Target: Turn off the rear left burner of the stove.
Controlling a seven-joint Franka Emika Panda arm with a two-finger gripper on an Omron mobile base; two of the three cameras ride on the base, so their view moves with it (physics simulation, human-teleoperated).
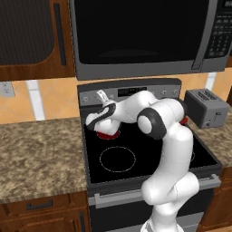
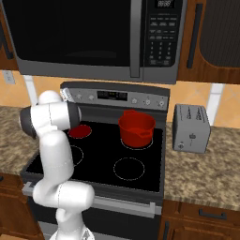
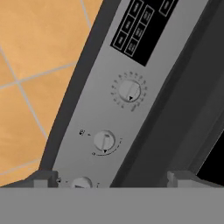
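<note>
Left base view: the stove (image 1: 149, 158) stands between two stone counters, under a black microwave (image 1: 145, 34). Its rear left burner (image 1: 108, 132) glows red on the black glass, at the stove's back left, partly hidden by the arm (image 1: 167, 154). A white-outlined ring (image 1: 118, 159) lies in front of the burner. The arm reaches over the burner toward the left end of the stove's grey back panel (image 1: 131, 93), and the gripper (image 1: 100, 97) sits right at that panel, above the burner. A toaster (image 1: 206, 108) stands on the counter just right of the stove.

Right base view: the burner (image 2: 80, 131) shows as a solid red disc at the stove's (image 2: 136, 159) back left, just beside the arm's elbow (image 2: 49, 117). A red pot (image 2: 136, 127) stands on the stove's back right zone. The back panel (image 2: 126, 97) carries small knobs and a dark display. The toaster (image 2: 190, 127) is on the counter right of the stove.

Hand view: the camera looks closely at the back panel (image 3: 100, 109), which runs tilted across the frame. Three knobs show on it: one (image 3: 130, 91) nearest the display (image 3: 140, 28), one (image 3: 104, 141) in the middle, and one (image 3: 81, 183) at the bottom edge. The two fingertips (image 3: 46, 178) stand wide apart with nothing between them, the lowest knob lying near the left one.
</note>
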